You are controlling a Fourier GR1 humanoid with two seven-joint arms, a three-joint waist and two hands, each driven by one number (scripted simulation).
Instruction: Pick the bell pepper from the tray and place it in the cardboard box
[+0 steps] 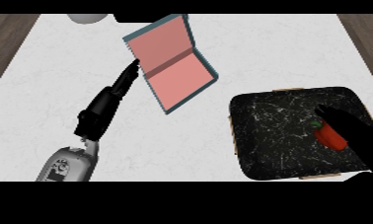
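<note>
A red bell pepper (331, 136) with a green stem lies on the right part of the black marbled tray (280, 134). My right hand (351, 128) comes in from the right edge, its fingers stretched out just above and beside the pepper and hiding part of it; it looks open. The box (171, 62) is pink inside with teal edges, and it sits tilted at the upper middle of the white counter. My left hand (120, 86) is open, and its straight fingertips touch the box's left edge.
A pale round object (89, 18) shows at the counter's far edge, upper left. Brown wood strips run along both sides of the counter. White counter lies between the box and the tray.
</note>
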